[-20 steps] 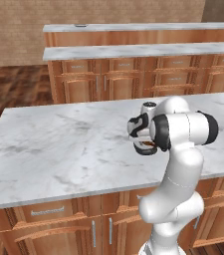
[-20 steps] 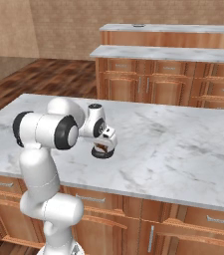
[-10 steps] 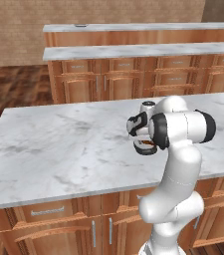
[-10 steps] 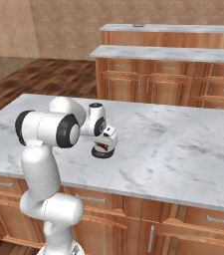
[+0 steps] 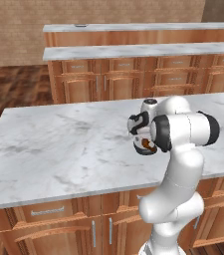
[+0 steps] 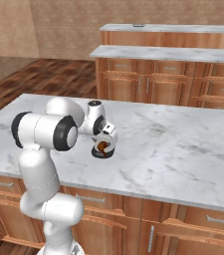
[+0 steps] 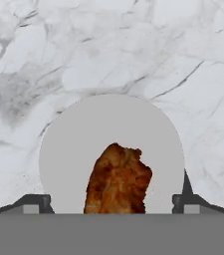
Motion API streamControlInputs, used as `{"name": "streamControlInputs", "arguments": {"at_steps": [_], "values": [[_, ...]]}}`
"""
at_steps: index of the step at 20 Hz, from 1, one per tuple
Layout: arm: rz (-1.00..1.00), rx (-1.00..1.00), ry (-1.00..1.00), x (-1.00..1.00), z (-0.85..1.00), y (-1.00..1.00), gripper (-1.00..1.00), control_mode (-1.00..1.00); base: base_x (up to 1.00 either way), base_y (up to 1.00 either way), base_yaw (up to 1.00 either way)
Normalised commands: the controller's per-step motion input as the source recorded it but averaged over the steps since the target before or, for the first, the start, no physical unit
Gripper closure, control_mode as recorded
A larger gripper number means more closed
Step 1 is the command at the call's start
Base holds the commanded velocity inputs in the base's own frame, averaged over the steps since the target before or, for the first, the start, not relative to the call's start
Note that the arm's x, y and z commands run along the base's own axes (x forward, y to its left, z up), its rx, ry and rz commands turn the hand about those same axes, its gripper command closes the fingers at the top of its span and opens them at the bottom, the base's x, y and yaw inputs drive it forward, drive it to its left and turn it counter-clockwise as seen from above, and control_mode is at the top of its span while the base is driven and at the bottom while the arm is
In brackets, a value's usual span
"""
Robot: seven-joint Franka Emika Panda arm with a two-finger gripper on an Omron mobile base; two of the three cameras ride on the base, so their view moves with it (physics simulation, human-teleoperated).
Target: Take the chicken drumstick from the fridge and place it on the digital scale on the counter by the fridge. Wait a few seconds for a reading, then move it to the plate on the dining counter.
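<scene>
Gripper (image 6: 103, 149) points down over marble counter (image 5: 54, 149), fingers spread wide either side of round grey scale (image 7: 78, 144), not pinching anything. Drumstick (image 7: 117, 180) sits on scale top, between the tips; also seen under hand (image 5: 146, 145).

wooden cabinets (image 5: 133, 82) with drawers along the back, brick-pattern wall (image 5: 14, 35) behind, dark wooden floor (image 6: 58, 77)

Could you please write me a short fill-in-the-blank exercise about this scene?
1. The chicken drumstick lies on the round grey digital ____.
2. The gripper above it is ____, with a fingertip on either side of the meat.
3. The counter underneath has a white ____ top.
Missing words: scale; open; marble.
</scene>
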Motion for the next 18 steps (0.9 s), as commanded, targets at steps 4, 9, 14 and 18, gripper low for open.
{"name": "streamControlInputs", "arguments": {"at_steps": [4,9,14,18], "values": [[0.0,0.0,-0.18,-0.31,0.87,0.0,-1.0,-1.0,0.0,0.0,0.0],[0.0,0.0,-0.05,-0.53,0.81,0.0,-1.0,-1.0,0.0,0.0,0.0],[0.0,0.0,0.04,-0.15,0.4,0.0,-1.0,-1.0,0.0,0.0,0.0],[0.0,0.02,0.14,0.0,0.11,0.0,-1.0,-1.0,0.0,0.0,0.0]]}}
